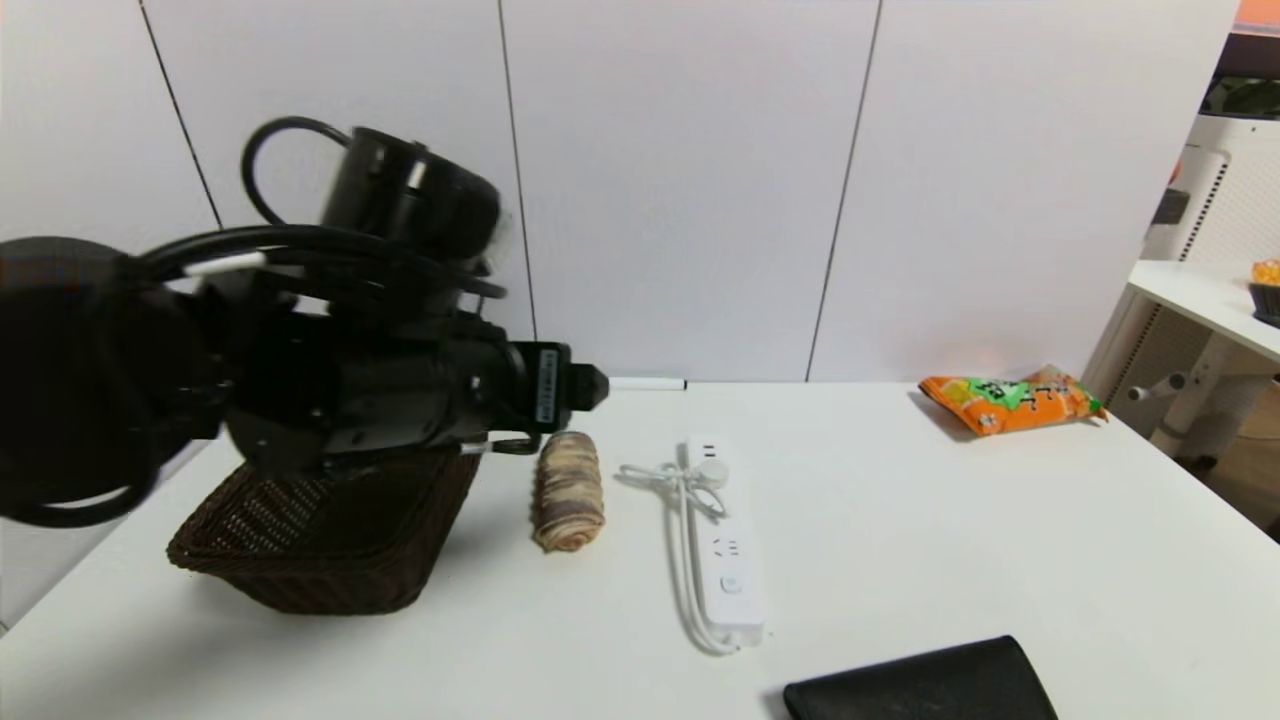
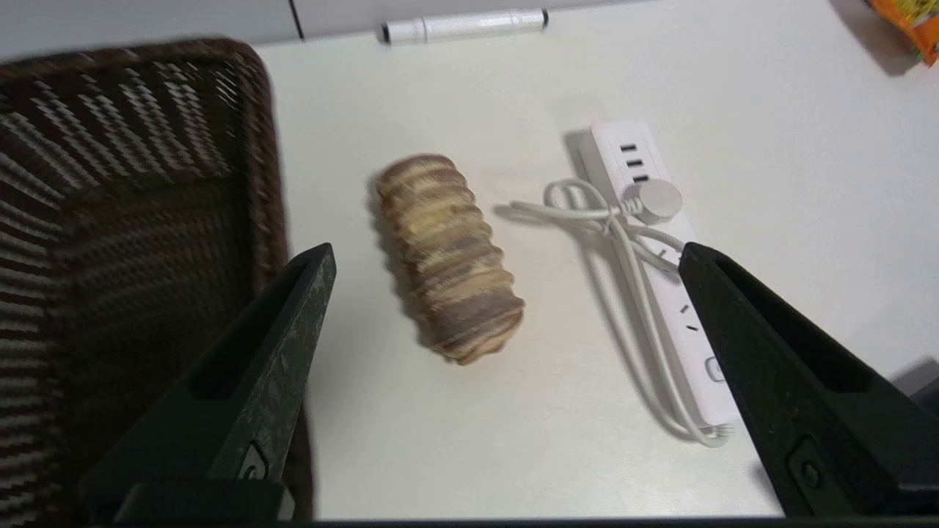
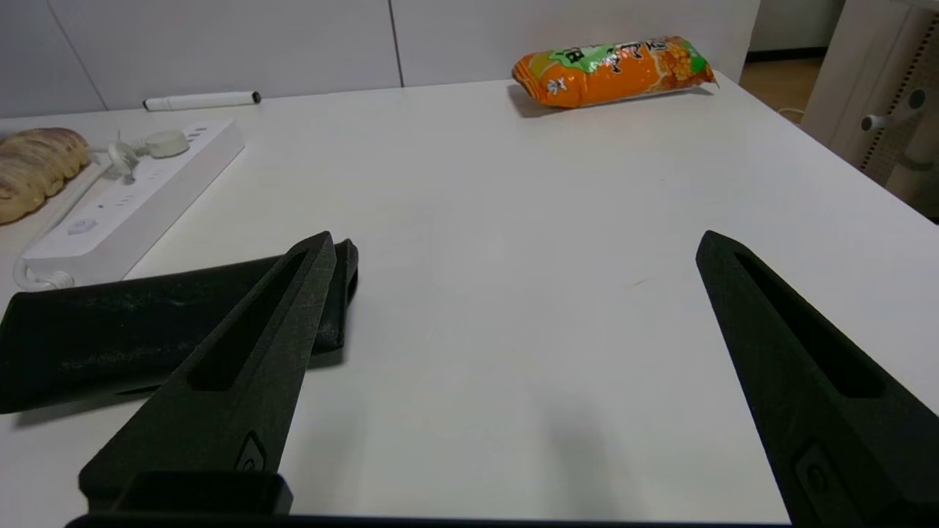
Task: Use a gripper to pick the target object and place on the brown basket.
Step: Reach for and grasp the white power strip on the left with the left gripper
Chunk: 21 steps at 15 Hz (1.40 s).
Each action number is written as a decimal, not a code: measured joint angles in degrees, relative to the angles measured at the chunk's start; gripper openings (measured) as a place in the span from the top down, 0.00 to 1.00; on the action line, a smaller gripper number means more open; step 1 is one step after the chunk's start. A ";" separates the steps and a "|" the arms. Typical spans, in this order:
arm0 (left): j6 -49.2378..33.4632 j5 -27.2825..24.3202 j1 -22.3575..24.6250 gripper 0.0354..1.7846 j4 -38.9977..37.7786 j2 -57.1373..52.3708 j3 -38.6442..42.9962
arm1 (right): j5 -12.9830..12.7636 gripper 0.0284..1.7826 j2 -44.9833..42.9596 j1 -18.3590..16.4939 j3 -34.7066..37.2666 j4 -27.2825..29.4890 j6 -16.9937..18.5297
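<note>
The head view looks forward and down across the white bench (image 1: 900, 520) toward the panelled wall, from some way off. The left wrist view looks steeply down from close above, between its own fingers (image 2: 293, 323). The right wrist view sits low, looking across the bench. All three share the power strip (image 1: 725, 545) and the bread roll (image 2: 447, 257).

Basket (image 1: 320, 540) at left, bread roll (image 1: 568, 492) just right of it. Power strip (image 1: 722, 540) right again. Pouch (image 1: 925, 685) nearest, snack bag (image 1: 1010, 400) far right.
</note>
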 joint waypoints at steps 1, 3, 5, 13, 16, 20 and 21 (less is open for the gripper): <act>-1.21 0.41 -1.29 0.06 1.72 2.61 -2.29 | 0.00 0.05 0.00 0.00 0.00 0.00 0.00; -1.71 1.38 -3.13 0.06 6.81 7.46 -7.72 | 0.00 0.05 0.00 0.00 0.00 0.02 -0.02; -1.90 1.91 -4.24 0.06 12.52 11.59 -12.87 | -0.02 0.05 0.00 0.00 0.00 0.00 -0.02; -7.88 1.80 -7.88 0.06 15.88 27.76 -27.20 | -0.02 0.05 0.00 0.00 0.00 0.02 -0.02; -9.26 1.90 -8.59 0.06 15.27 32.85 -30.93 | -0.05 0.05 0.00 0.00 0.00 0.00 0.00; -8.90 1.96 -8.72 0.06 12.85 36.41 -31.81 | 0.00 0.05 0.00 0.00 0.00 0.00 -0.02; -8.98 1.99 -8.70 0.06 12.76 36.88 -31.84 | 0.00 0.05 0.00 0.00 0.00 0.02 0.00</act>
